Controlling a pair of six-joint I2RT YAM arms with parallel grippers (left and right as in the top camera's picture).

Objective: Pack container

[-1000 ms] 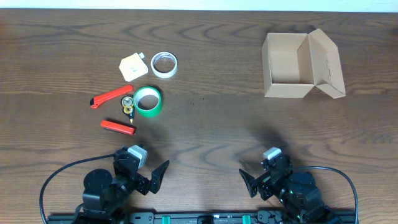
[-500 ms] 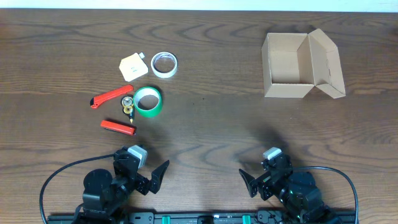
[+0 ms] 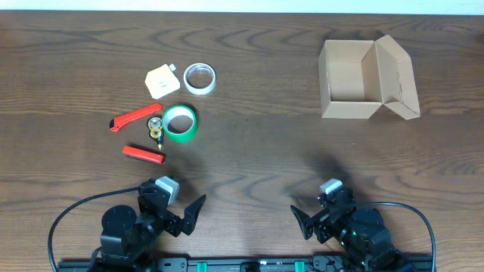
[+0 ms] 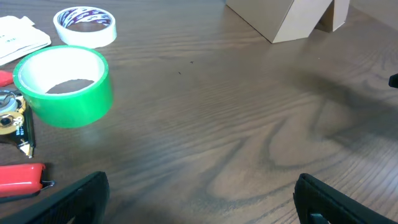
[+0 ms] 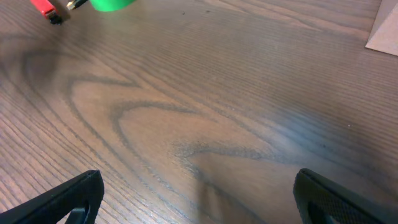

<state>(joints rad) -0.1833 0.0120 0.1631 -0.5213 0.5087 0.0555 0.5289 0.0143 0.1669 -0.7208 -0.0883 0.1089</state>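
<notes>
Container (image 3: pixel 349 75) sits upper right of overhead frame, open, lid flap folded out to its right. It's light cardboard w/ nothing bracing it, so an item clipping a wall could prob. shove or tip it. Green tape roll (image 3: pixel 180 123), left of centre, is crowded by red cutter (image 3: pixel 136 117) and brass bits (image 3: pixel 155 130); a wide grab may drag those along. Left hand (image 4: pixel 200 193) and right hand (image 5: pixel 198 190) are at the bottom edge, fingers spread, empty. Container is well above the right hand and far across the counter (image 3: pixel 257 151) from the left.
</notes>
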